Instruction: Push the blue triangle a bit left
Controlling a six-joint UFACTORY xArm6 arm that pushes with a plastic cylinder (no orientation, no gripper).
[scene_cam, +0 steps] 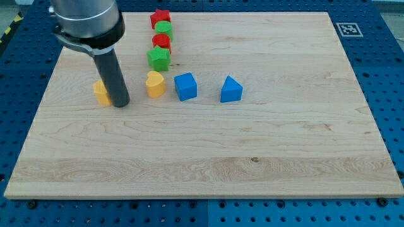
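The blue triangle (231, 89) lies near the middle of the wooden board (265, 151). A blue cube (185, 86) sits just to its left, with a gap between them. My tip (120, 104) is far to the left of the triangle, touching or right beside a yellow block (101, 92) that the rod partly hides. A yellow heart-like block (154, 84) lies between my tip and the blue cube.
A column of blocks runs up from the yellow block: a green star (159, 58), a red block (161, 42), a green round block (163, 28) and a red star (160, 17). A marker tag (348, 29) sits at the top right corner.
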